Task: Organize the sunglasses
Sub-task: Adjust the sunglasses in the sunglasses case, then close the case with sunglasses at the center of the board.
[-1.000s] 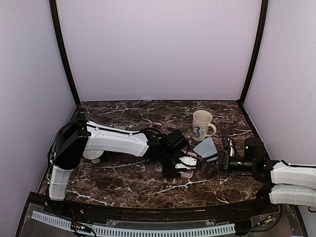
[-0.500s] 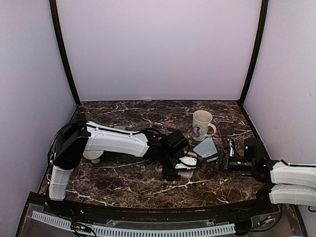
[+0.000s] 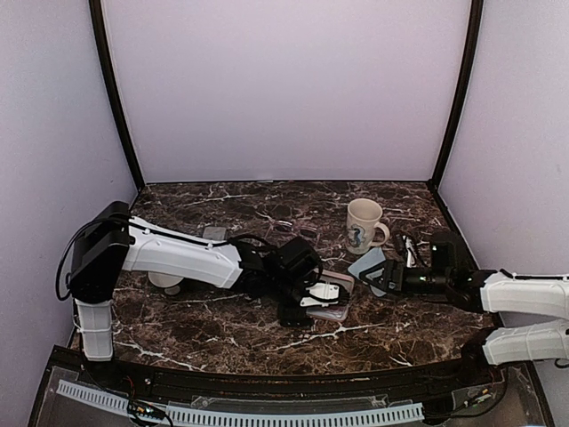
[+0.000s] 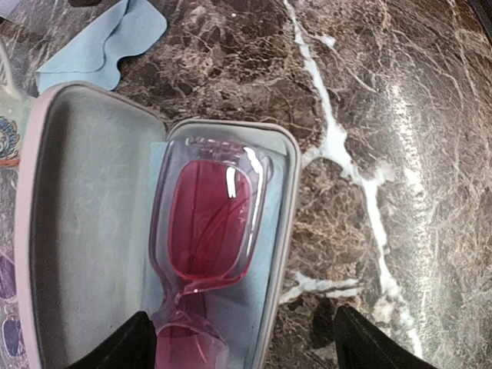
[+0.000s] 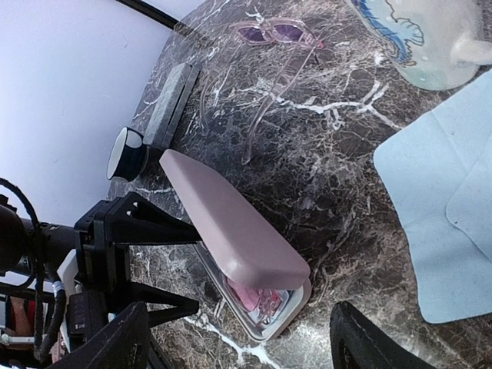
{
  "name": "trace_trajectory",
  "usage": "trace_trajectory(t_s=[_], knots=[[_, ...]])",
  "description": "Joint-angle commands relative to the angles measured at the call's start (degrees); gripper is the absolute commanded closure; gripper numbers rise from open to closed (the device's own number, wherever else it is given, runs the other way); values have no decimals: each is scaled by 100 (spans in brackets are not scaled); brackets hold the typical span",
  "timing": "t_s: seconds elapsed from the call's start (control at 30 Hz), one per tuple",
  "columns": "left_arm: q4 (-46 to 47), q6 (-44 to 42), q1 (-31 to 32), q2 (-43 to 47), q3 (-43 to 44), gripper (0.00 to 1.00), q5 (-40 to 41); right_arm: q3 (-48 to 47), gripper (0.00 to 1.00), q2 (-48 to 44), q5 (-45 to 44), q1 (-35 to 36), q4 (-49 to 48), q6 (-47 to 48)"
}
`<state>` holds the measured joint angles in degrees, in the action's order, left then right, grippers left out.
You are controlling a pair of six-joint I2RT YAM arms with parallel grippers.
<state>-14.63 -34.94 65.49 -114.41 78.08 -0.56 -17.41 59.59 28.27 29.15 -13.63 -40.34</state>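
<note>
Lying in the shallow half of the open pink case point(image 5: 231, 223), the red-pink sunglasses point(image 4: 211, 223) are seen lens-up on a pale blue layer, with the lid raised beside them. The case is set on the marble counter point(image 3: 213, 334), near its middle. The left fingers point(image 4: 369, 346) are spread wide at one end of the case, one to each side, and nothing is pinched between them. Whether they touch the case cannot be told. The right fingers point(image 5: 369, 346) are likewise held apart and empty. They are poised low over the counter just to the right of the case, by the edge of a light blue cloth point(image 5: 438, 223). The second pair of sunglasses point(image 5: 269, 34), thin-framed with purple-tinted lenses, is found on the bare counter farther back. Its arms are unfolded, and it is placed well apart from the pink case and near the mug point(image 3: 363, 224). A flat grey case point(image 5: 173, 100) is seen beside that pair, on the side away from the mug.
</note>
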Motion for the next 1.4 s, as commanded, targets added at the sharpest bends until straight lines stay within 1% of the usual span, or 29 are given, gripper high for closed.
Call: trace_trajectory(t_s=[0.0, 0.2, 0.37, 0.6, 0.73, 0.87, 1.03, 1.2, 1.37], knots=[[681, 281, -27, 658, -567, 18, 177, -519, 18, 465, -65, 43, -93, 354], [1405, 856, -115, 1282, -1525, 16, 550, -1161, 18, 1335, 14, 77, 59, 709], [1754, 1624, -248, 1636, -2182, 13, 605, -1568, 22, 1985, 178, 209, 60, 862], [1663, 2274, -466, 1482, -2323, 12, 475, -1863, 27, 2480, 307, 413, 97, 970], [1792, 2489, -582, 1384, -2381, 13, 400, -1924, 31, 2635, 335, 483, 105, 983], [1750, 2598, -676, 1141, -2226, 19, 130, -1918, 35, 2672, 346, 511, 73, 964], [1779, 2663, -695, 930, -2135, 23, -119, -1913, 40, 2679, 371, 559, -27, 882], [1775, 2740, -721, 803, -2041, 30, -293, -1900, 45, 2685, 362, 614, -40, 856], [1765, 2827, -722, 666, -1970, 42, -435, -1851, 51, 2651, 299, 683, -71, 821]])
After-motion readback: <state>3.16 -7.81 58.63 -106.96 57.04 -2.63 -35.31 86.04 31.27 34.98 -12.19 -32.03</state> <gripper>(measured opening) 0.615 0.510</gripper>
